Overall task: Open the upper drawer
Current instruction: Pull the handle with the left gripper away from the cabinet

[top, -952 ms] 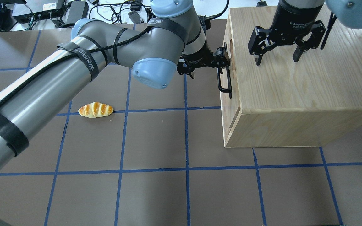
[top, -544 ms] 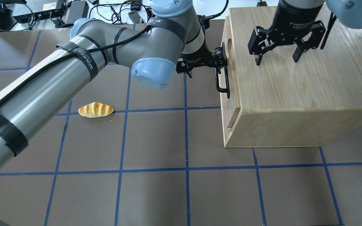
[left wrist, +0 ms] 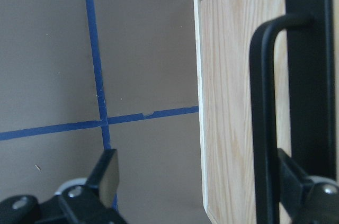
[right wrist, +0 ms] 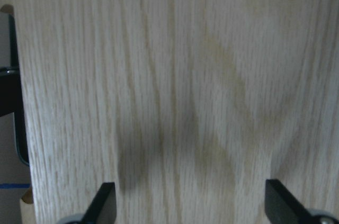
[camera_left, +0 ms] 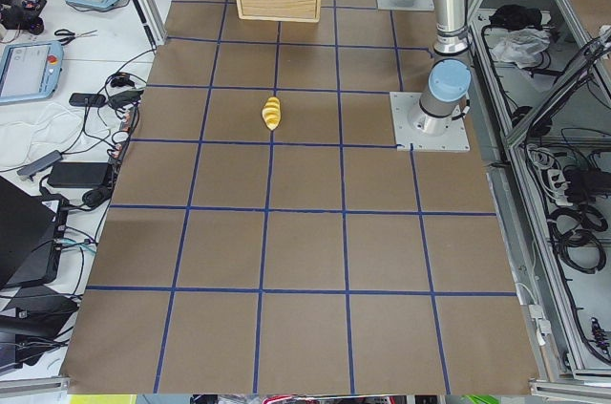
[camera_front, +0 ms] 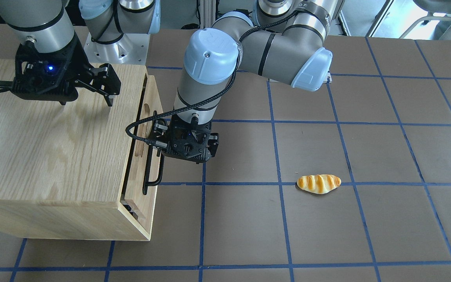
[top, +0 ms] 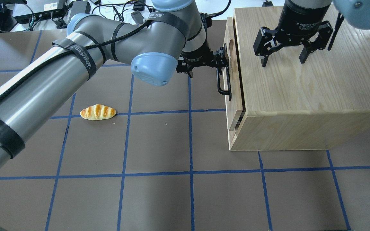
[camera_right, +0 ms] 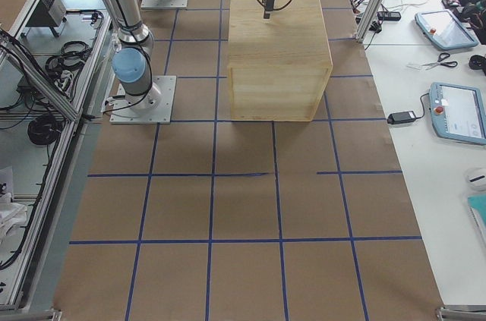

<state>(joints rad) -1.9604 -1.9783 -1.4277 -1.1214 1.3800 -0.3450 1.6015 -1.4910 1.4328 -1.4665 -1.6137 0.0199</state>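
The upper drawer (top: 233, 106) is a light oak front with a black bar handle (top: 218, 83) and an oval notch, standing slightly out of the oak cabinet (top: 300, 83) with a dark gap behind it. My left gripper (top: 224, 61) is at the handle with its jaws wide apart. In the left wrist view the handle (left wrist: 262, 128) lies between the fingers, close against the right one (left wrist: 296, 179), in front of the drawer front (left wrist: 228, 102). My right gripper (top: 283, 59) is open just above the cabinet top. The drawer (camera_front: 152, 102) and left gripper (camera_front: 156, 137) also show in the front view.
A toy bread roll (top: 98, 112) lies on the brown mat to the left of the cabinet; it also shows in the front view (camera_front: 318, 183). Cables and boxes lie past the far table edge (top: 43, 12). The cabinet's lower front is below the drawer.
My left gripper has moved left, away from the cabinet, with the handle; the drawer front has come out and a gap has opened behind it. The right gripper has not moved.
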